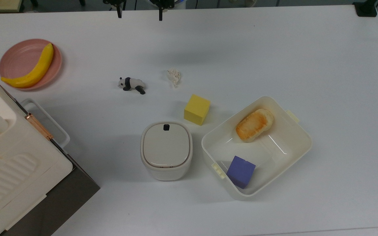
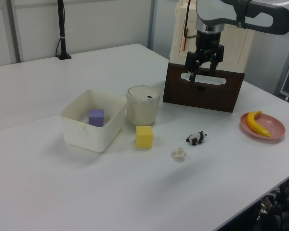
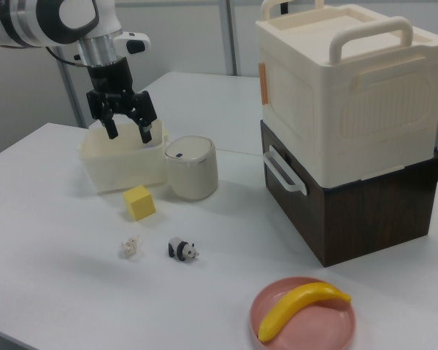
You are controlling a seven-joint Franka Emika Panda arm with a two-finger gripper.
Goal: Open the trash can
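Trash can point(image 1: 166, 150) sits near the middle of the white surface point(image 1: 274, 49), lid flat and shut, small black button point(image 1: 166, 127) at the lid edge on the top view's upper side. Just beside it, on the top view's right: cream tub point(image 1: 302, 137) with bread roll point(image 1: 254, 124) and purple cube point(image 1: 240, 171). Yellow cube point(image 1: 197, 109) near the button side; toy panda point(image 1: 131, 84) and crumpled paper scrap point(image 1: 174, 76) further out. Gripper point(image 3: 125, 127) hangs in the air well apart from the can, fingers spread wide, holding nothing. Judgement: task not begun; approach and button press remain. No readable labels or writing anywhere.
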